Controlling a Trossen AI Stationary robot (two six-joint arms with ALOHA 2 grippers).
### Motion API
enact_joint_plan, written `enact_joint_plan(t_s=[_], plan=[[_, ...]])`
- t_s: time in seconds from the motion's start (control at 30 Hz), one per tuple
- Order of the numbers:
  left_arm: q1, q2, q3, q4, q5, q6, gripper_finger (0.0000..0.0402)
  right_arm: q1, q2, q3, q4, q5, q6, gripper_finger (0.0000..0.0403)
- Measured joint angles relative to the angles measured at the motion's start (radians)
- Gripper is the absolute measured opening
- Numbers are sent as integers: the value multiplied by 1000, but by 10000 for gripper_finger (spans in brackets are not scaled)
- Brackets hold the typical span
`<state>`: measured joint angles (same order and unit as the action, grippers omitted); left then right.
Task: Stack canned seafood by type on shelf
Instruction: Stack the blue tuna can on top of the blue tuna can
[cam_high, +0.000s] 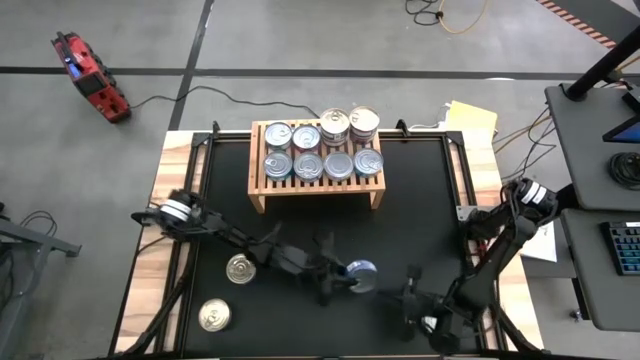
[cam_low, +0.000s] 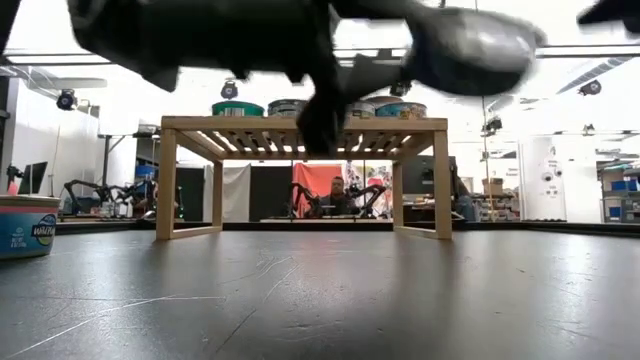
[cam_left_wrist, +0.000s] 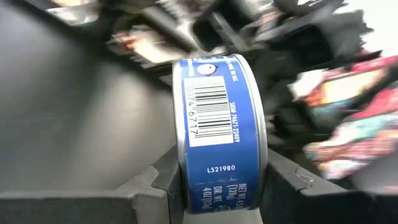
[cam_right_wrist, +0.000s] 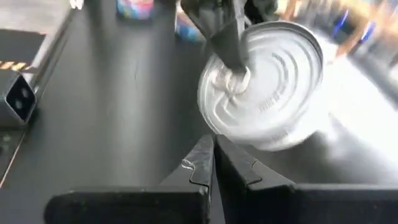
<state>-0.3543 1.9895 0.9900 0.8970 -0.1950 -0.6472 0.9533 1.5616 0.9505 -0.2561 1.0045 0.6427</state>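
Note:
The shelf (cam_high: 315, 178), a low light-wood rack, stands at the table's far middle and bears several tins (cam_high: 322, 150) in two rows. My left gripper (cam_high: 350, 278) reaches in from the left over the table's near middle and is shut on a blue-labelled tin (cam_left_wrist: 217, 112), whose silver lid (cam_right_wrist: 273, 81) shows in the right wrist view. My right gripper (cam_right_wrist: 211, 155) is shut, just near and right of that tin and apart from it. Two more tins (cam_high: 240, 268) (cam_high: 214, 315) stand on the mat at near left. My left gripper pinches the blue-labelled tin across its two flat ends, one finger (cam_left_wrist: 149, 186) on one end and the other finger (cam_right_wrist: 227, 43) on the lid's middle (cam_right_wrist: 249, 78). The fingers come about level from the table's left. The tin is tipped on edge, its barcode side (cam_left_wrist: 208, 112) toward the wrist, lifted clear of the mat.
A teal-labelled tin (cam_low: 20, 228) shows at the low view's left edge. Bare black mat (cam_high: 420, 220) lies between the shelf and the grippers. A red tool (cam_high: 88, 75) and cables lie on the floor beyond the table; a desk with a keyboard (cam_high: 622, 245) stands at the right.

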Motion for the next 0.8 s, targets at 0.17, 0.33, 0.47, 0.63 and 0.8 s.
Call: enact_joint_plan(t_s=[0.17, 0.33, 0.47, 0.63, 0.8], plan=[[-5, -125, -165, 177, 82, -156, 124, 15, 0, 93, 0, 118, -358, 9], [-11, -181, -285, 278, 82, -425, 124, -3, 12, 191, 6, 123, -823, 11], [-28, -177, -322, 289, 46, -560, 124, -24, 42, 254, 8, 128, -1062, 28], [-33, -176, -320, 297, 29, -570, 124, -61, 60, 273, 3, 122, -1174, 91], [-33, -176, -281, 310, 30, -559, 124, -83, 89, 273, 4, 121, -1291, 180]])
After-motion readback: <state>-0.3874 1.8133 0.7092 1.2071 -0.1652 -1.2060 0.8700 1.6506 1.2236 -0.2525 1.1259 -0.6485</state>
